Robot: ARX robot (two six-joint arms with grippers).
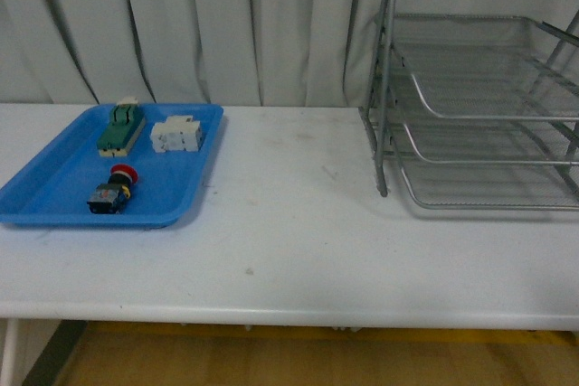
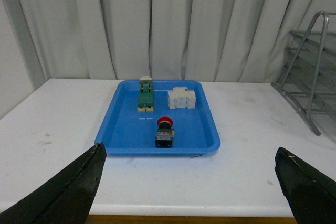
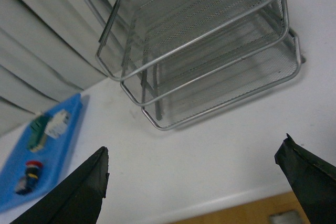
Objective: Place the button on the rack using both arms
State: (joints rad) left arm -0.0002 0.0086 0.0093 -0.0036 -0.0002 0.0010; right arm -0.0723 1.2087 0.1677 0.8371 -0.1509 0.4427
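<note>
Showing no arm at all, the front view leaves the grippers to the wrist cameras, where only dark finger ends enter the pictures. The left gripper point(image 2: 190, 151) has its jaws spread wide with nothing held, and the right gripper point(image 3: 195, 148) likewise stands wide apart and holds nothing. The rack point(image 1: 479, 115), a silver three-tier wire-mesh tray on the right of the table point(image 1: 298, 241), is cut off at the right edge of the front view; the left wrist view catches only its leftmost frame. The button point(image 1: 113, 190) lies on its side in the near part of the blue tray point(image 1: 54, 183) at the table's left, well apart from the rack. Its red cap points to the far side and its dark block body to the near side; the yellow collar between them is small and hard to make out. In the right wrist view it is blurred. Farther back in the tray lie a green-and-cream block point(image 1: 120, 127) and, just right of it, a white component point(image 1: 176, 134)
</note>
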